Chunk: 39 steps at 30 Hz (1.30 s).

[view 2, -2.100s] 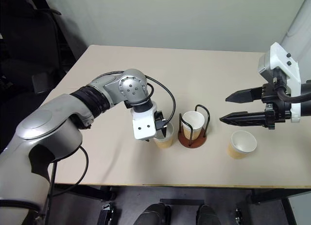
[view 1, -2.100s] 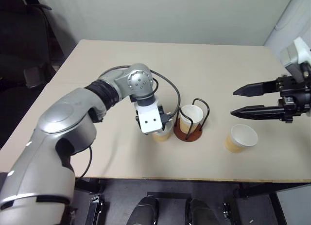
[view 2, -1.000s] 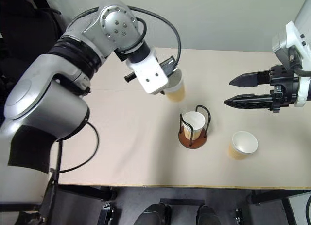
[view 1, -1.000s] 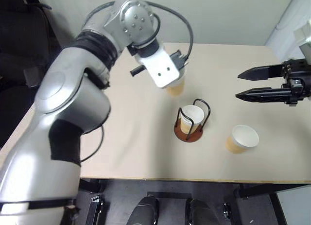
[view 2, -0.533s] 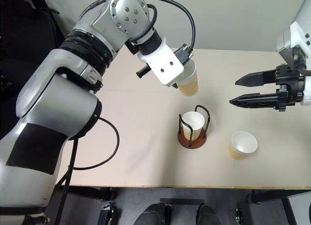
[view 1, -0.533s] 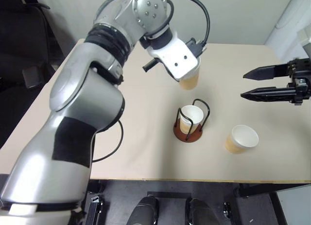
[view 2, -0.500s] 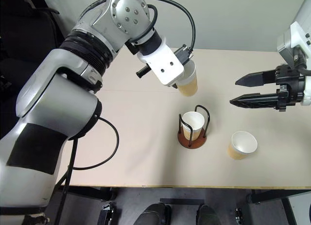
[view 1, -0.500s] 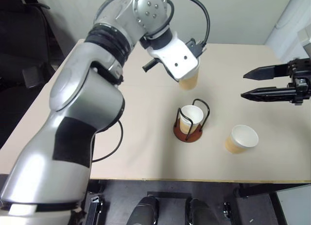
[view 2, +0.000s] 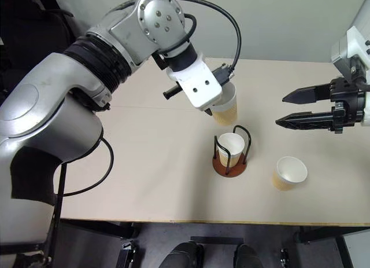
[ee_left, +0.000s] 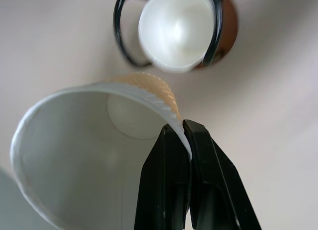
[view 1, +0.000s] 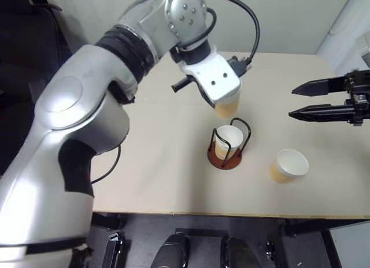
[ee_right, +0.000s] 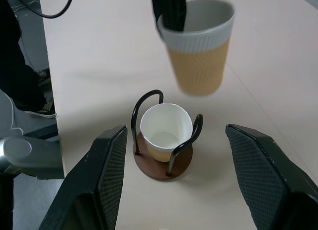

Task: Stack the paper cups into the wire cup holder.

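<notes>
Left tool (ee_left: pixel 186 135) is pinched on the rim wall of a paper cup (view 2: pixel 224 109), one finger inside and one outside, cup hanging upright in the air just far-left of the wire cup holder (view 2: pixel 231 164). The holder sits mid-bench (view 1: pixel 144 164) with a nested cup (view 1: pixel 226 139) already in it. Third cup (view 1: pixel 287 165) stands loose on the bench to the right of the holder, near edge side. Right tool (view 1: pixel 324 100) hovers further right, fingers wide apart, holding nothing

To do this step well, I'd say: bring the held cup square over the nested one before dropping, keep it upright, watch the base clears the wire loops, and release only once it has seated inside

Versus earlier: carried cup has been lifted off the bench, from just left of the holder to almost over it. Left tool has closed on its rim. Right tool, holder and loose cup have not moved
</notes>
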### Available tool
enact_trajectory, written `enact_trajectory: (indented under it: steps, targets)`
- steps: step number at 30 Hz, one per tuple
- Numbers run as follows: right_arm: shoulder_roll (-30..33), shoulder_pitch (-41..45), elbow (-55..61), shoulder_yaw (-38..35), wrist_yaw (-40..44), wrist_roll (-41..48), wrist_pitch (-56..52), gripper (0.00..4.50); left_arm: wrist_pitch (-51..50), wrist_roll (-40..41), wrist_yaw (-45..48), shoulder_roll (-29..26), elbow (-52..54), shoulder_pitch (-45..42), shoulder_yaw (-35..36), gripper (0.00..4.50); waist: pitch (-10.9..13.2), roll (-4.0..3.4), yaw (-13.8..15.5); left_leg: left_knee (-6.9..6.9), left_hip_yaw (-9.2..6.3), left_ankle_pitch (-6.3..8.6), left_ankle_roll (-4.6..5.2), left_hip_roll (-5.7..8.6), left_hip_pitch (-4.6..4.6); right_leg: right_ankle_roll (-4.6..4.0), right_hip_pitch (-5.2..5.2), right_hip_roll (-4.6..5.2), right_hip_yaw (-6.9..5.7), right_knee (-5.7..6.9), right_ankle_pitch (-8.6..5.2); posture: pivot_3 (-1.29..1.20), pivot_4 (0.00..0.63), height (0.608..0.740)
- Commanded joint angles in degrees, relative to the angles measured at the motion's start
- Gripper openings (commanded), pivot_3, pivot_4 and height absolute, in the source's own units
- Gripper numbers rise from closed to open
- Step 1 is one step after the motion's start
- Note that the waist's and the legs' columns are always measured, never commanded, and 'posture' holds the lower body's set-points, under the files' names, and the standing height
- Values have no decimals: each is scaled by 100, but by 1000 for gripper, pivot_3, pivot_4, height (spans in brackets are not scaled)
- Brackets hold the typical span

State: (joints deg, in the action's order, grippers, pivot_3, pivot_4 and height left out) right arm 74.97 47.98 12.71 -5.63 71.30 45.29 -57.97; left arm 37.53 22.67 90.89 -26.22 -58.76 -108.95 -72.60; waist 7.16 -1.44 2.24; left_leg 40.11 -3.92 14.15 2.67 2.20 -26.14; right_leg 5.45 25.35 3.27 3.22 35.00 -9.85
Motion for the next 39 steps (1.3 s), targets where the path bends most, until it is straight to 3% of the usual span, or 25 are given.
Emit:
enact_trajectory:
  steps: [1,7,20,39]
  targets:
    - [110,20,90,-231,-7,21,-12,3183,-85,558,161,-131,308,-276,-385,89,0,-1,2,3,-7,-1,0,-4,-1,1,0,9,8,2,0,0,150,740]
    - [130,-54,148,-324,-36,68,-65,3183,119,682,161,-93,262,-254,-698,89,0,0,1,1,1,-10,-1,-5,5,3,-6,5,6,5,1,0,150,740]
    - [158,-23,198,-339,-54,111,-126,3183,380,516,161,124,97,-174,-574,89,0,1,4,0,2,-15,1,-2,6,6,-12,4,-1,2,3,0,150,740]
    - [183,-136,249,-461,-128,113,-155,3183,288,925,161,22,540,-260,-1037,89,1,1,5,2,-4,-15,1,-4,4,8,-13,11,5,0,4,0,150,740]
